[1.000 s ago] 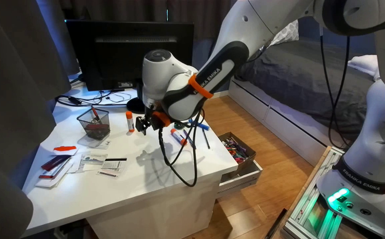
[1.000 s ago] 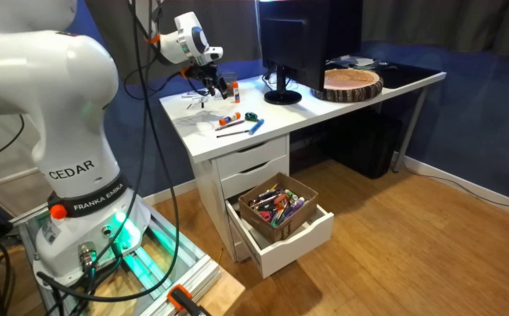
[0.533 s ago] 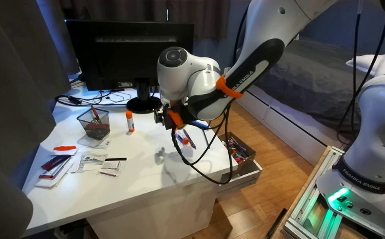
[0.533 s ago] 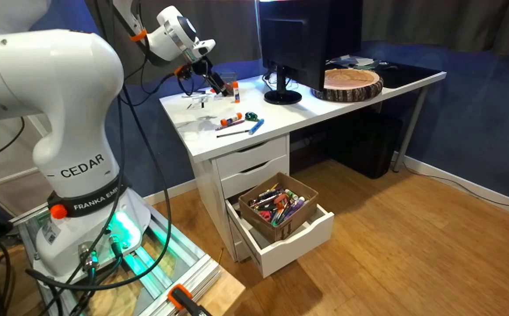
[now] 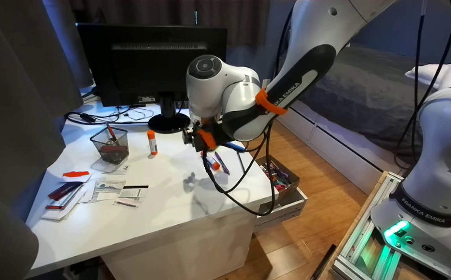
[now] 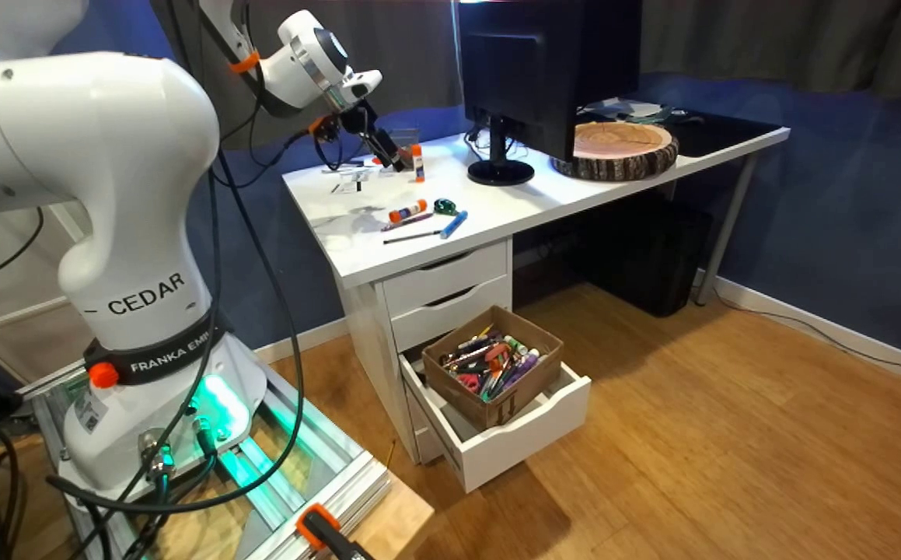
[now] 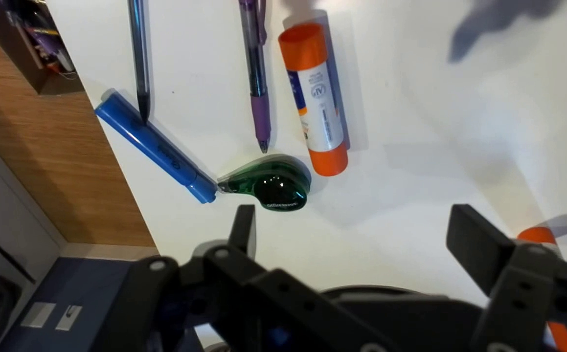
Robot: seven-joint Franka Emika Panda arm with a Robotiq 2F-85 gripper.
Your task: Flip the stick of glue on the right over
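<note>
Hovering over the desk [image 5: 155, 221], the gripper [image 7: 356, 234] has its fingers [image 7: 476, 244] spread wide — in the wrist view, white desk surface shows between them. Just past the fingertips lies the green tool [image 7: 283, 186], its narrow end so close to the blue marker [image 7: 156, 144] that I cannot tell whether they touch. Near it, and apart from the fingers, the lying stick [image 7: 318, 105] of glue is on its side, orange at both ends. Alongside is the purple pen [image 7: 254, 63]; past that comes the dark pen [image 7: 139, 54], tip up against the marker.

The upright stick [image 5: 152, 144] of glue stands on the desk in both exterior views, orange end up; in the wrist view, a finger partly hides it. In an exterior view the lying stick [image 5: 211, 161] is to the right of the upright stick, yet in the wrist view it is to the left — so which of them the task calls right, I cannot tell.

Farther off, in an exterior view, are the mesh basket [image 5: 124, 143] and some flat cards [image 5: 134, 191]. The monitor [image 5: 151, 62] stands behind. In an exterior view, a pulled-out drawer [image 6: 528, 443] holds a box [image 6: 528, 389] of pens [image 6: 497, 365], and a wood slab [image 6: 617, 144] rests past the monitor.
</note>
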